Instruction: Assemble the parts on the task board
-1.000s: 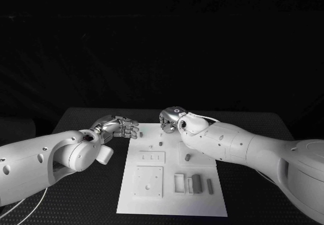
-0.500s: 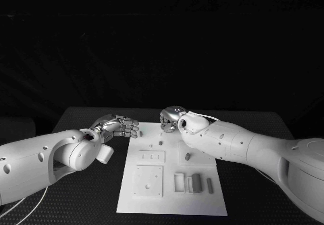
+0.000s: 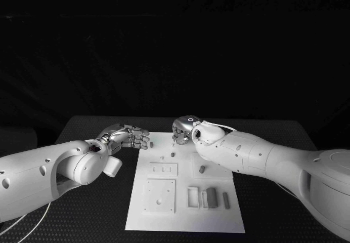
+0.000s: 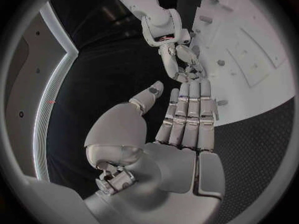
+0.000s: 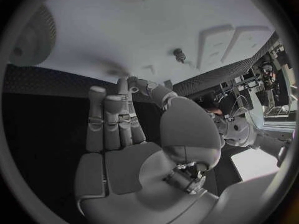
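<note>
At the left edge of the task board [image 3: 186,190] your left hand [image 3: 128,137] hangs over the black table [image 3: 87,126], its fingers held side by side and curled downward with nothing in them, the thumb standing a little apart; set against the pictures from a second and half a second ago, it has barely stirred. In the left wrist view those fingers [image 4: 190,112] stretch out toward the far corner of the board, close to the tips of your other hand. The board lies in the middle of the table, carrying several small grey parts: a peg [image 3: 173,153] standing near its far end, another peg [image 3: 202,169] further right, and a row of upright bars [image 3: 211,197] nearer you. Moving right, your right hand [image 3: 185,128] hovers over the board's far end, fingers bent downward and close together; you cannot tell from these pictures whether anything is pinched at the tips. It, too, sits almost where it was before.
</note>
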You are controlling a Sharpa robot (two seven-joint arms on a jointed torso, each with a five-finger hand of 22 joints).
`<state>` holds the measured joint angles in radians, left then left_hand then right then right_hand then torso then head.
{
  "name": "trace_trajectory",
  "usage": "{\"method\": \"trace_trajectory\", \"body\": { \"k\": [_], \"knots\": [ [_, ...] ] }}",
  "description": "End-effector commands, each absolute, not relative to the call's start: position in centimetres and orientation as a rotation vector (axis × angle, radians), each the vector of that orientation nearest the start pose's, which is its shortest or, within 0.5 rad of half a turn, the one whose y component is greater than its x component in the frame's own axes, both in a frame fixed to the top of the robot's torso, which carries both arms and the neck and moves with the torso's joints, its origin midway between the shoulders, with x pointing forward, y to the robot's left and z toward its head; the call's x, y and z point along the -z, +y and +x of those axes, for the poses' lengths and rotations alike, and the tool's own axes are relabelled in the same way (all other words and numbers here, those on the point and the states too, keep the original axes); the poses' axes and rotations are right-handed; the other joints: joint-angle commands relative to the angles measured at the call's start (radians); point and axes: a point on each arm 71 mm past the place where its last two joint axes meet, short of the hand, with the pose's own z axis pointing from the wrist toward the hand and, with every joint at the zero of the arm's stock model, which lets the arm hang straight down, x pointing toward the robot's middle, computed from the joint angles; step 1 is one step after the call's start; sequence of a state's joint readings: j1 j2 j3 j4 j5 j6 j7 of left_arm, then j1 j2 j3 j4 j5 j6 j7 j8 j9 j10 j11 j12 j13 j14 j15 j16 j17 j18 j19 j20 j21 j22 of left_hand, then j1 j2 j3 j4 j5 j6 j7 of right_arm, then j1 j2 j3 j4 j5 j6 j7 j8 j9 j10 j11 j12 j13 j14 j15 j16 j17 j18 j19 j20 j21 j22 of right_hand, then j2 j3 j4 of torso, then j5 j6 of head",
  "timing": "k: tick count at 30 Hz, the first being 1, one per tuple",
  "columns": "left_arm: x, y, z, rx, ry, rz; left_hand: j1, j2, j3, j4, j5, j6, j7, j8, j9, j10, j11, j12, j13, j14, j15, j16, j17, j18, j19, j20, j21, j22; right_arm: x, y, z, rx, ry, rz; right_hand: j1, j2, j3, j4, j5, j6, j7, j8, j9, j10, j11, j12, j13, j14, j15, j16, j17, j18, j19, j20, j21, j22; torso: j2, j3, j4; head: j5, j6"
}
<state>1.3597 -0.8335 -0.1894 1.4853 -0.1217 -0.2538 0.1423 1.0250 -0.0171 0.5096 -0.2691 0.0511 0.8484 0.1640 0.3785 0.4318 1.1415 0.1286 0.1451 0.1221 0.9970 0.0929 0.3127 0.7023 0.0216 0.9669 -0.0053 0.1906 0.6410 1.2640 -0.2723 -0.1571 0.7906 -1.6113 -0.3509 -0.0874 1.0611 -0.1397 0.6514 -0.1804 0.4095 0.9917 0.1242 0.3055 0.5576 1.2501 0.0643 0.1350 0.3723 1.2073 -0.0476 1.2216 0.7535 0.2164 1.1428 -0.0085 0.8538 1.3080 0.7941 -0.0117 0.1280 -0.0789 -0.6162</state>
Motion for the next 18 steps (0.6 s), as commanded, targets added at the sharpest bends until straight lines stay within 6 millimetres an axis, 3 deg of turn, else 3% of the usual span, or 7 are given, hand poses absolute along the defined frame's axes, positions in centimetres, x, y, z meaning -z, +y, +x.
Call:
{"method": "trace_trajectory", "body": {
  "k": [1,10,18],
  "knots": [
    [17.03,21.19,50.24,1.341,1.722,-0.993,-0.003,-0.005,0.000,0.001,0.000,0.002,0.005,-0.005,-0.002,0.006,0.002,-0.006,-0.002,0.003,0.006,-0.007,0.002,0.019,0.003,0.004,-0.003,0.001,21.28,-10.51,58.68,-0.361,1.608,-0.376,0.000,-0.009,-0.001,0.008,-0.002,-0.007,0.005,-0.006,-0.004,-0.011,0.001,-0.008,0.001,-0.010,0.002,0.000,-0.003,0.045,-0.007,0.001,-0.005,0.020,0.000,-0.0004,0.0005,0.000,0.001],
    [17.03,21.21,50.26,1.341,1.722,-0.993,-0.003,-0.006,0.000,0.001,0.000,0.002,0.005,-0.005,-0.002,0.006,0.002,-0.008,-0.002,0.003,0.006,-0.008,0.002,0.018,0.002,0.004,-0.004,0.001,21.18,-10.43,58.67,-0.375,1.597,-0.359,0.007,-0.022,-0.002,0.014,-0.002,-0.049,0.024,-0.031,-0.011,-0.053,0.019,-0.034,0.000,-0.018,0.020,0.006,-0.008,0.045,-0.013,0.003,-0.008,0.020,0.000,-0.0006,0.0004,0.000,0.001],
    [17.07,21.47,50.37,1.333,1.720,-0.997,-0.003,-0.006,0.000,0.001,0.000,0.001,0.006,-0.006,-0.003,0.006,0.002,-0.009,-0.002,0.003,0.006,-0.009,0.002,0.018,0.002,0.005,-0.004,0.002,21.04,-10.49,58.67,-0.382,1.579,-0.345,0.011,-0.031,-0.003,0.017,-0.002,-0.067,0.032,-0.040,-0.012,-0.066,0.025,-0.041,0.002,-0.024,0.025,0.009,-0.010,0.045,-0.017,0.006,-0.009,0.020,0.001,-0.0004,0.0006,0.000,0.000]
  ]
}}
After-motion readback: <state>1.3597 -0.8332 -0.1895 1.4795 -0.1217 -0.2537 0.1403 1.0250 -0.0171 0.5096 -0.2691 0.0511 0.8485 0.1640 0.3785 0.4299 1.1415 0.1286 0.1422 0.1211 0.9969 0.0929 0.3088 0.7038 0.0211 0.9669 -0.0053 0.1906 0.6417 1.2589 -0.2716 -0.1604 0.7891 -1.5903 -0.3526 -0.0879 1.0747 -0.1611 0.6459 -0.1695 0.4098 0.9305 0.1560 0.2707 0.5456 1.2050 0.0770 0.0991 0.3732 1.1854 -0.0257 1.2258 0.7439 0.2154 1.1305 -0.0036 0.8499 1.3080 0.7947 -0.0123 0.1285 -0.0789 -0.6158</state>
